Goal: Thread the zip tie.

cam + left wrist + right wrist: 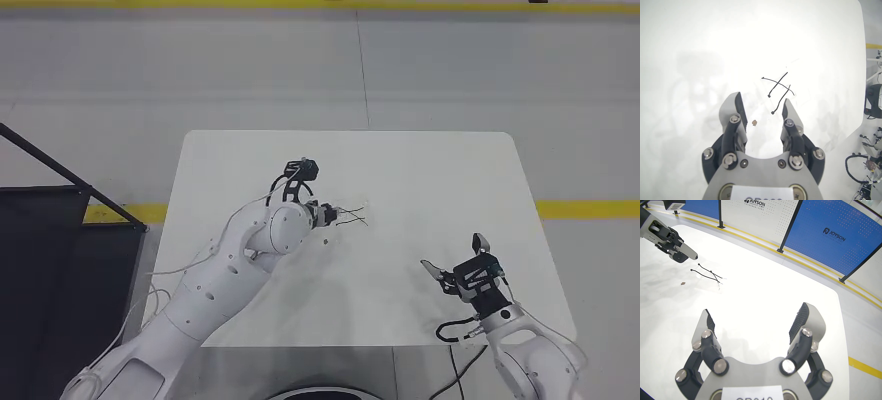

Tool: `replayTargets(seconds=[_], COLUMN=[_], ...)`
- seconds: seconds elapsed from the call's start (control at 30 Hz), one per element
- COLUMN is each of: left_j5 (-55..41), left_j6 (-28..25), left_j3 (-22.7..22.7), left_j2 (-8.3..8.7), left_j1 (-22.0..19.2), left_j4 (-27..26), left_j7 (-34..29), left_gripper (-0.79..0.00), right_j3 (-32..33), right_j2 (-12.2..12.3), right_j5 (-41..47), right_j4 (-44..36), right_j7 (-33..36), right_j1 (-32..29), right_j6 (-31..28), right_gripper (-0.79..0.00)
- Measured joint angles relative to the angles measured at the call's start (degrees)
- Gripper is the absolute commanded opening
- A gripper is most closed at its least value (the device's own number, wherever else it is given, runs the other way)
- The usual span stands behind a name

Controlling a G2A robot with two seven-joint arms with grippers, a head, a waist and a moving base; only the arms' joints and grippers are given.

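Starting at the left, we find the left tool [762, 97] spread wide and holding nothing, low over the white desk [696, 56]. Just beyond its fingertips lie three black zip ties [778, 83], flat and loose, crossed over one another, none of them threaded. The head of the closest tie sits near the gap between the spread fingers.

We judge the step in hand to be picking up one tie. To do it well, we would take the closest tie near its head, away from the crossing, so the other two are not dragged along. The strap is thin and lies flat, so the pads probably need to come right down to the surface and close across its width. That leaves the tail free for the other arm.

Further right, well apart from the ties, the right tool [452, 252] hangs over the desk's near right part, also spread and empty.

The desk is smooth and pale with rounded corners. A small brown speck [754, 122] lies beside the left tool, and a faint clear sheet seems to lie under the ties. Around the desk is grey floor [450, 70] with a yellow line [590, 208], and beyond it blue panels [829, 228] on black posts [789, 228].
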Motion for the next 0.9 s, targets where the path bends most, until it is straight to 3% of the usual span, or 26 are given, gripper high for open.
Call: replayTargets(seconds=[0.6, 0.9], left_j5=[-4.5, -4.6], left_j6=[-0.2, -0.2], left_j3=[1.5, 2.0], left_j2=[-2.69, -3.5], left_j1=[-3.6, -4.3], left_j4=[7.0, 9.0], left_j7=[2.3, 2.6], left_gripper=[-0.499, -0.56], right_j3=[0.0, 0.0], right_j2=[0.0, 0.0], right_j5=[0.0, 0.0], right_j4=[0.0, 0.0], right_j7=[0.0, 0.0], right_j1=[0.0, 0.0], right_j6=[0.0, 0.0], right_gripper=[0.0, 0.0])
